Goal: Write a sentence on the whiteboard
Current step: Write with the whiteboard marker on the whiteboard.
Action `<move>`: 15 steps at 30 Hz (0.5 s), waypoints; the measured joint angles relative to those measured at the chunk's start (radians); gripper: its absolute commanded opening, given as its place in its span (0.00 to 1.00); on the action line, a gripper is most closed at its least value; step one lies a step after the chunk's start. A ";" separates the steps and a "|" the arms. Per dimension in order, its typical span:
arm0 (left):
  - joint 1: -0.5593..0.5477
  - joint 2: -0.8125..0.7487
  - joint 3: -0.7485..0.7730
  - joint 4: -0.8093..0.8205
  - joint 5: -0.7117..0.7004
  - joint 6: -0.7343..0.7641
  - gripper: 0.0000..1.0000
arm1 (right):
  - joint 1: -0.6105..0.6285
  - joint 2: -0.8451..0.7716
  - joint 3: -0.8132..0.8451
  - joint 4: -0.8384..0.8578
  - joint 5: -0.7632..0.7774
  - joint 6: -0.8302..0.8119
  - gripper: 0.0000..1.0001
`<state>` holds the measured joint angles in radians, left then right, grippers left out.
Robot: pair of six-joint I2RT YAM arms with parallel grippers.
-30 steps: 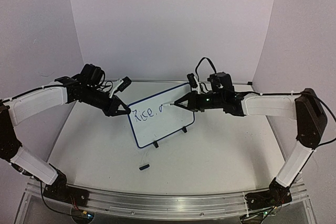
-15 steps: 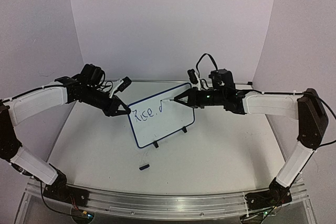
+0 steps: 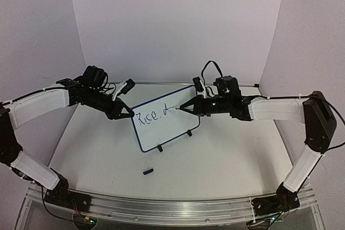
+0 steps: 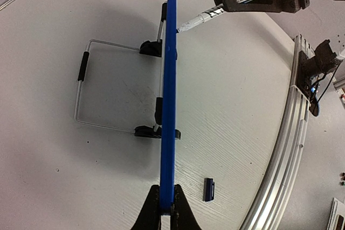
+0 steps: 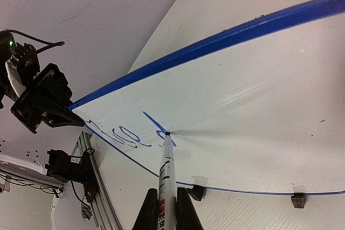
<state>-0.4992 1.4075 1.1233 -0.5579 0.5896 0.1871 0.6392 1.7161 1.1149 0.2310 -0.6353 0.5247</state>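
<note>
Whiteboard (image 3: 164,122) stands on its feet mid-counter, nearer the far edge, angled toward the right arm. Left pincer (image 4: 166,208) is clamped narrow on the board's left frame edge, steadying it. Right pincer (image 5: 164,211) is closed around the marker (image 5: 166,165), tip touching the board.

Progress: sentence (image 3: 151,116) reads "Rice," plus one stroke like a "d". I judge it early; most words are left.

Room: blank white runs right of the tip to the blue frame, and the lower half is unused. Cap (image 3: 148,171) lies toward the counter's near edge, well apart from the board.
</note>
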 measured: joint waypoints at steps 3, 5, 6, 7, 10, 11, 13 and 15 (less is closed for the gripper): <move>0.000 0.000 0.000 0.000 0.000 0.000 0.00 | 0.000 0.002 -0.003 0.001 0.000 0.000 0.00; 0.000 0.000 0.000 0.000 0.000 0.000 0.00 | 0.000 0.004 -0.005 0.000 0.000 0.000 0.00; 0.000 0.000 0.000 0.000 0.000 0.000 0.00 | 0.000 0.004 -0.007 0.000 0.000 0.000 0.00; 0.000 0.000 0.000 0.000 0.000 0.000 0.00 | 0.000 0.004 -0.009 0.001 0.000 0.000 0.00; 0.000 0.000 0.000 0.000 0.000 0.000 0.00 | 0.000 0.006 -0.014 0.001 0.001 0.000 0.00; 0.000 0.000 0.000 0.000 0.000 0.000 0.00 | 0.000 0.007 -0.016 0.001 0.001 0.001 0.00; 0.000 0.000 0.000 0.000 0.000 0.000 0.00 | 0.000 0.010 -0.017 0.000 0.003 0.002 0.00; 0.000 0.000 0.000 0.000 0.000 0.000 0.00 | 0.000 0.010 -0.018 -0.001 0.004 0.003 0.00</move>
<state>-0.4992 1.4075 1.1233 -0.5579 0.5896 0.1867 0.6392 1.7260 1.0973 0.2302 -0.6312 0.5274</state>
